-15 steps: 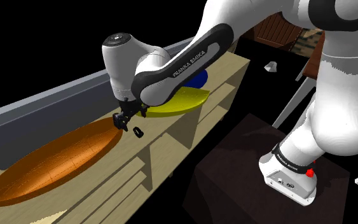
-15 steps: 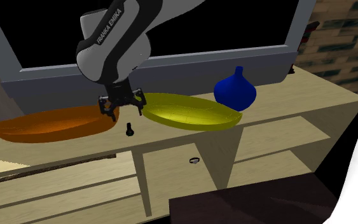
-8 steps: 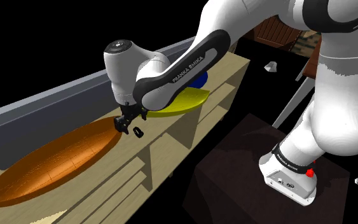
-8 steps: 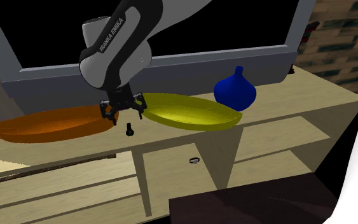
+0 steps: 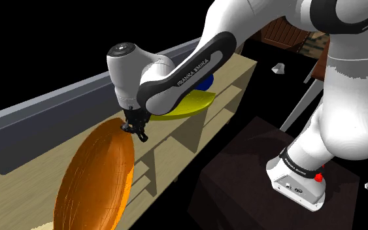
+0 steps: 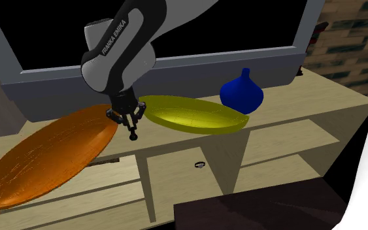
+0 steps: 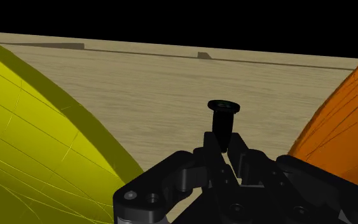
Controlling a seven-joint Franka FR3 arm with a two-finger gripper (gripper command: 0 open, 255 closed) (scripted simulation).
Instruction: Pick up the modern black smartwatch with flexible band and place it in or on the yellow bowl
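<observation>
Orange bowl (image 5: 94,180) has swung askew as the gripper (image 6: 129,124) dropped. Gripper pinches the watch (image 7: 222,118); lifting to the yellow bowl (image 6: 192,114) likely follows.

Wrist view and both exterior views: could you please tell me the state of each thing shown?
hand: shut on the smartwatch.
smartwatch: clasped by the hand.
orange bowl: tilted steeply, empty.
yellow bowl: resting level, empty.
blue vase: upright.
</observation>
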